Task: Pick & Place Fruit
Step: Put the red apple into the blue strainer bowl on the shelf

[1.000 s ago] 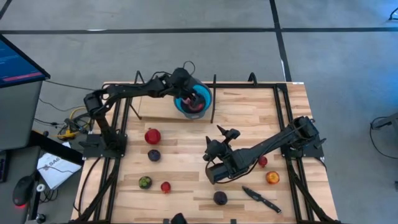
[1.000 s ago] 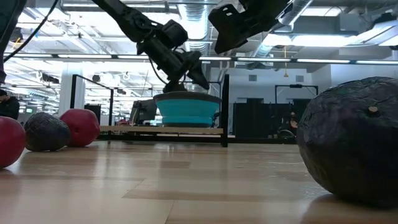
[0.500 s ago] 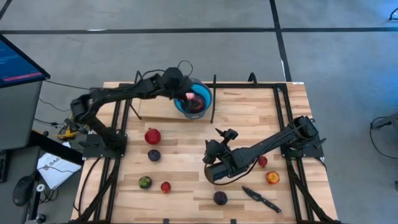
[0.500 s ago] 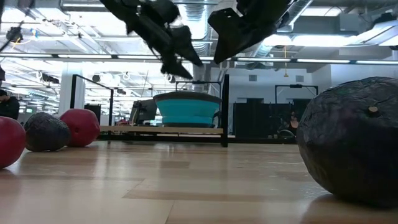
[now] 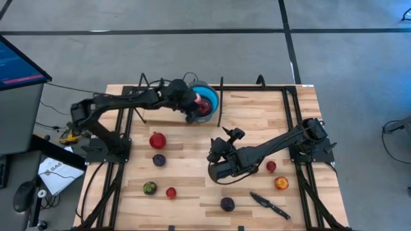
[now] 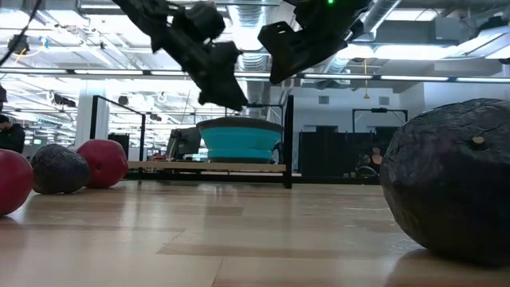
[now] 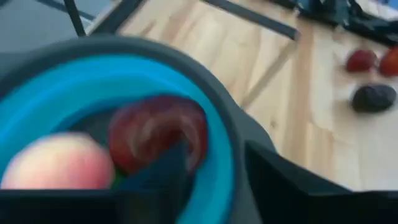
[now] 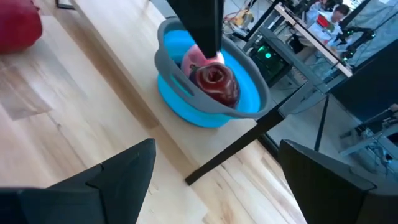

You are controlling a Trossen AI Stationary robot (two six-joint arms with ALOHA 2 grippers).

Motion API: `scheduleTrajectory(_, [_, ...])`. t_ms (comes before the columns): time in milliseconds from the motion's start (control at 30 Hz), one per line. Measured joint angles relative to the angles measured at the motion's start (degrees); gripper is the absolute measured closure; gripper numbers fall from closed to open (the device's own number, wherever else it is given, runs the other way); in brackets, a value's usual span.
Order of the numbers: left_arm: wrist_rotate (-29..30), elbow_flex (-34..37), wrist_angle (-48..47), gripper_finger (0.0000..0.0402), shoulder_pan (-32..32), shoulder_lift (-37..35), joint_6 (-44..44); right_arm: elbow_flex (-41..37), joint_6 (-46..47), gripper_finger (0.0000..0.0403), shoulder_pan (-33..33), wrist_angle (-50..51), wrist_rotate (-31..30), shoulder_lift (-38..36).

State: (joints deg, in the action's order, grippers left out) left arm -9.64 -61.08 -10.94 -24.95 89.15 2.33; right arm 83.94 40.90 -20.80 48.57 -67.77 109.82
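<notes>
The blue bowl (image 5: 209,97) stands at the table's far side and holds a red fruit (image 8: 214,84) and a pink fruit (image 7: 56,165). My left gripper (image 5: 191,113) hangs over the left side of the bowl, open by a narrow gap and holding nothing. My right gripper (image 5: 223,142) hovers open over the middle of the table, pointing at the bowl. Loose fruit rest on the wood: a red one (image 5: 157,140), a dark purple one (image 5: 158,160), a greenish one (image 5: 149,187), a small red one (image 5: 171,192), another dark purple one (image 5: 227,204), a red one (image 5: 271,167) and an orange one (image 5: 281,183).
A black-handled knife (image 5: 270,205) lies near the front right. Black frame rails run along the table's edges, and an upright post (image 5: 221,102) stands beside the bowl. A monitor (image 5: 19,64) stands off the table's left.
My left gripper has drawn back out of the bowl, rising and moving toward the table's left and near side, with nothing between its fingers. The fruit in the bowl have stayed where they were.
</notes>
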Motion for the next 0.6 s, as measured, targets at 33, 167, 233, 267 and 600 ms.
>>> scheduleTrajectory(33, [0.14, 0.00, 1.24, 0.0278, -0.08, 1.11, 0.04, 0.02, -0.65, 0.0068, -0.01, -0.54, 0.03, 0.00])
scheduleTrajectory(167, [0.67, 0.02, 3.56, 0.0364, -1.09, 4.69, 0.05, 0.00, -2.99, 0.0068, -0.11, -2.15, 0.07, 0.00])
scheduleTrajectory(233, [1.29, 0.02, 5.66, 0.0391, -1.59, 5.70, 0.04, 0.00, -3.65, 0.0068, -0.13, -2.92, 0.17, 0.00])
scheduleTrajectory(267, [1.74, 0.02, 6.88, 0.0394, -1.77, 6.08, 0.06, 0.00, -3.84, 0.0068, -0.13, -2.96, 0.17, 0.00])
scheduleTrajectory(600, [9.93, 0.00, 18.00, 0.0391, -3.13, 6.57, -3.68, 0.00, -3.88, 0.0068, -0.13, -2.94, 0.22, 0.00])
